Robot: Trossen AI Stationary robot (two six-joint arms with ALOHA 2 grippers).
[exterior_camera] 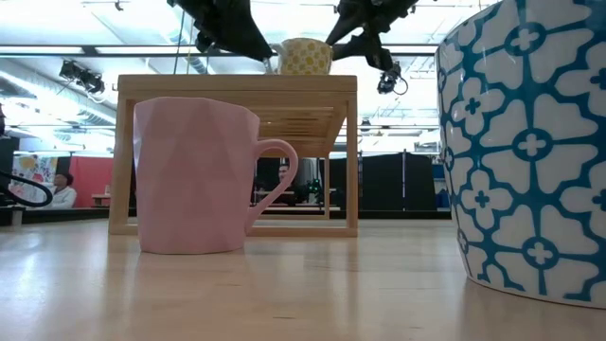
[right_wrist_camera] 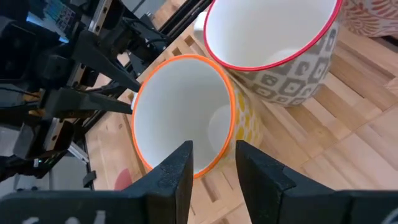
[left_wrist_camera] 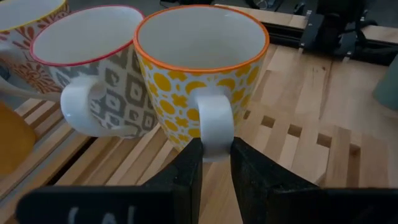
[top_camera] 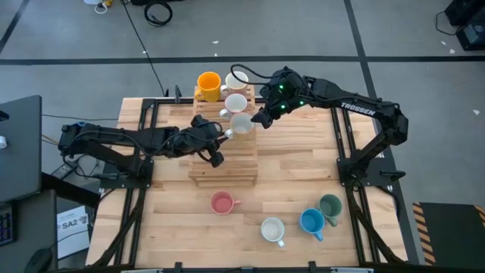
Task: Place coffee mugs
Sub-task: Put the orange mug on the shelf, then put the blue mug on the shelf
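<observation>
A white mug with yellow dots and an orange rim [top_camera: 241, 123] stands on the wooden slatted rack [top_camera: 223, 163], and shows atop the rack in the low view [exterior_camera: 305, 57]. My left gripper [top_camera: 222, 135] [left_wrist_camera: 216, 149] reaches it from the table's left and is shut on its handle. My right gripper [top_camera: 261, 117] [right_wrist_camera: 214, 155] is open above its right rim, one finger over the inside and one outside. Beside it on the rack stand a grey-patterned red-rimmed mug [top_camera: 236, 102], a red-patterned white mug [top_camera: 237, 78] and an orange mug [top_camera: 208, 82]. My left gripper pinches the yellow-dotted mug's handle [left_wrist_camera: 216, 127] between its two fingers, at the loop's lower part. The fingers come slanting down from the table's left. The mug stands upright with its base on the rack's slats.
On the near part of the table stand a pink mug [top_camera: 221, 202] [exterior_camera: 194, 175], a white mug [top_camera: 272, 229], a blue-patterned mug [top_camera: 311, 221] [exterior_camera: 530, 152] and a dark green mug [top_camera: 330, 205]. Bare wood lies at the near left and to the right of the rack.
</observation>
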